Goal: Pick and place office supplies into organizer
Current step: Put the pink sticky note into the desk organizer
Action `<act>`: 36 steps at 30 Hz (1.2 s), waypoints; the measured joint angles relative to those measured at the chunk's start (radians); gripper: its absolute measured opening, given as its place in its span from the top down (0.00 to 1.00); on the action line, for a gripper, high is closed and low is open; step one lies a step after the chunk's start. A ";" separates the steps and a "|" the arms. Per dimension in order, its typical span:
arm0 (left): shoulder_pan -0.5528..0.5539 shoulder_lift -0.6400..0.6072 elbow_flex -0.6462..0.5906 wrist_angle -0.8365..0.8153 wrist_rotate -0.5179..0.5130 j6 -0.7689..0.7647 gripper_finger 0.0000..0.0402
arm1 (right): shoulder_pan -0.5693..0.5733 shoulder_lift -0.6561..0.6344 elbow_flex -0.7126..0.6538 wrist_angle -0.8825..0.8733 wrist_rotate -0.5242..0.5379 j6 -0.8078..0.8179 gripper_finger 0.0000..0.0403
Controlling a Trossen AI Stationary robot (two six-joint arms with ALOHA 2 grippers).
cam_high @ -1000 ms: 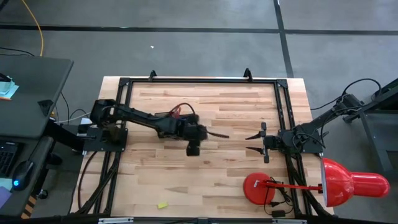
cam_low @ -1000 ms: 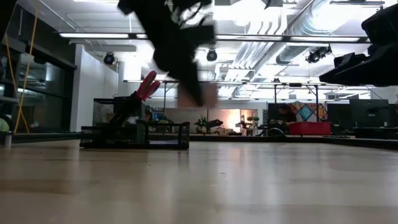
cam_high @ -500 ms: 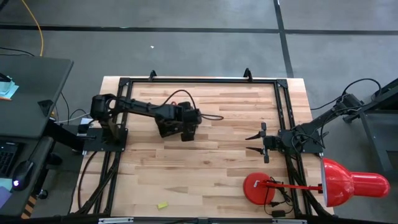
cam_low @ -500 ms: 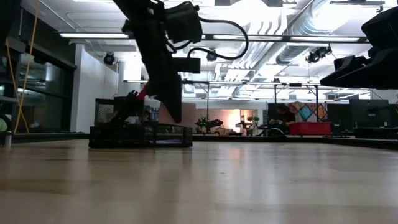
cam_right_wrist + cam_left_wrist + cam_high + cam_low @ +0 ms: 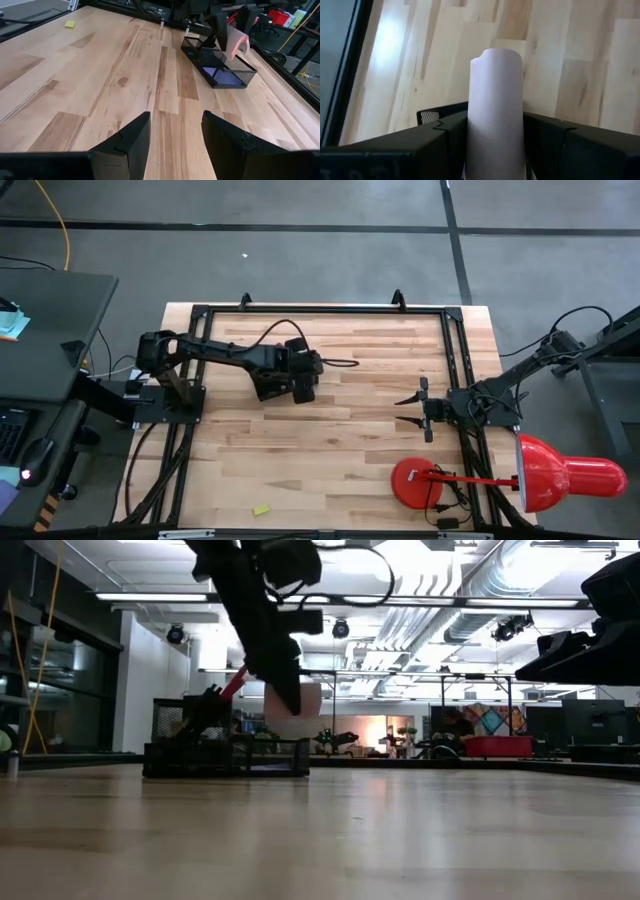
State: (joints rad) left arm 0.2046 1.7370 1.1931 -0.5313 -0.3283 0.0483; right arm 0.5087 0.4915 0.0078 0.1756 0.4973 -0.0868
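My left gripper (image 5: 300,380) hangs over the black mesh organizer (image 5: 220,65), shut on a pink note pad (image 5: 495,100). In the low view the pad (image 5: 296,700) shows just above the organizer's (image 5: 225,755) right end. Red scissors handles (image 5: 236,680) stick up out of the organizer's taller part. A blue-purple pad (image 5: 225,76) lies in its low tray. A small yellow eraser-like piece (image 5: 262,509) lies near the table's near edge. My right gripper (image 5: 410,408) waits open at the table's right side. My left gripper pinches the pink note pad between its two fingers, one on each flat face (image 5: 480,135). The fingers slant down from the table's left. The pad sticks out past the fingertips, its free end (image 5: 239,41) curved over, lifted clear above the organizer.
A red desk lamp lies at the near right, its round base (image 5: 418,480) on the table and its shade (image 5: 560,475) beyond the edge. A black frame (image 5: 320,310) runs around the table. Bare wood lies between the organizer and my right gripper.
My left gripper has carried the pink pad toward the table's far edge and a little left, from mid-table to over the organizer. It has stayed shut on the pad, which stays clear of the table.
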 joint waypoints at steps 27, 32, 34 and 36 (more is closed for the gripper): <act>0.078 0.002 -0.078 -0.023 -0.086 -0.117 0.62 | 0.000 0.000 0.000 0.000 -0.002 0.000 0.58; 0.077 0.012 -0.078 -0.065 -0.083 -0.142 0.59 | 0.000 0.000 0.000 0.000 -0.003 0.000 0.58; 0.082 0.016 -0.078 -0.085 -0.075 -0.173 0.58 | 0.000 0.000 0.000 0.000 -0.003 0.000 0.58; 0.085 0.022 -0.078 -0.096 -0.075 -0.191 0.57 | 0.000 0.000 0.000 0.000 -0.003 0.000 0.58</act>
State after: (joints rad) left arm 0.2897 1.7593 1.1152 -0.6272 -0.4038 -0.1427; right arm 0.5083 0.4915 0.0079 0.1757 0.4946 -0.0868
